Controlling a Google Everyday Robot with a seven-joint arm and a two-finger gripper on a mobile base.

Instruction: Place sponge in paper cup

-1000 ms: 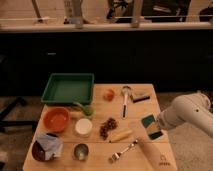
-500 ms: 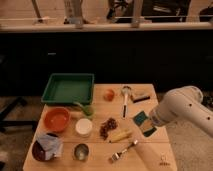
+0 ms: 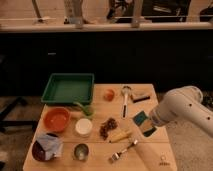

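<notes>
1. End effector (image 3: 146, 126) is over the right part of the surface (image 3: 150, 157), clenched on the sponge (image 3: 140, 119). The sponge looks lifted off the surface, a teal block at the left tip of the white arm (image 3: 182, 110).
2. Paper cup (image 3: 83, 127) stands upright left of centre with its mouth open and nothing visible inside. It is well apart from the sponge.
3. Done, as far as I can judge: grasp and lift. The sponge is not in the cup yet.
4. Left to do: carry the sponge left to above the paper cup, lower it, release.
5. Between sponge and cup lie a dark cluster (image 3: 108, 126) and a yellow piece (image 3: 120, 135), with a fork (image 3: 123, 150) nearer. The carry likely needs height to pass over these.
6. Around the cup: orange bowl (image 3: 56, 119) just left, metal cup (image 3: 80, 151) on the near side, a green item (image 3: 84, 109) on the far side. There is a wrong-container risk, so aim for the white one.
7. The sponge looks about as wide as the cup mouth, so the fit is probably tight. A bad line-up could tip the cup.
8. Progress estimate: about halfway, with transport and drop pending.
</notes>
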